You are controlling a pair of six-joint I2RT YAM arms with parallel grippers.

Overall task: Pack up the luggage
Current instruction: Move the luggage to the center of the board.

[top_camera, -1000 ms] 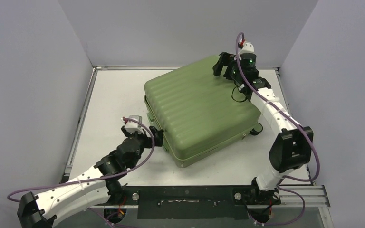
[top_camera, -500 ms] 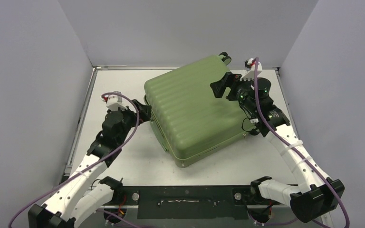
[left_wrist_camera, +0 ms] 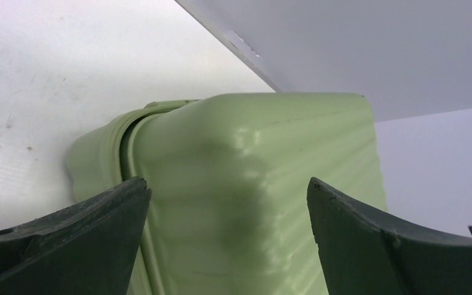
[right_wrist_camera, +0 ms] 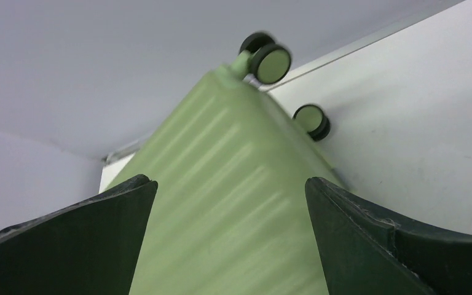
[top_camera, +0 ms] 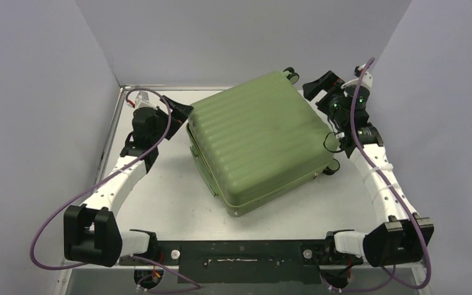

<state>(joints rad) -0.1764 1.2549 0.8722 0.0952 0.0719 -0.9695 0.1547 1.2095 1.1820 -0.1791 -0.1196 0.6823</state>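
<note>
The luggage [top_camera: 258, 138] is a large light-green ribbed hard-shell suitcase lying shut and flat in the middle of the table, wheels [top_camera: 291, 74] toward the back right. My left gripper [top_camera: 181, 110] is open at its back-left corner, and the left wrist view shows that corner [left_wrist_camera: 246, 184] between my fingers [left_wrist_camera: 80, 239]. My right gripper [top_camera: 321, 83] is open above the back-right corner near the wheels. The right wrist view shows the ribbed shell [right_wrist_camera: 233, 209] and two wheels [right_wrist_camera: 270, 61]. The lining is hidden.
The white table [top_camera: 153, 184] is walled in by grey panels at the back and both sides. A black rail [top_camera: 239, 253] with both arm bases runs along the near edge. Another wheel [top_camera: 332, 166] sticks out at the suitcase's right side.
My left gripper has swung from the suitcase's near-left edge up to its back-left corner. My right gripper has moved from over the lid back to the right, beside the back-right corner. The suitcase has stayed put.
</note>
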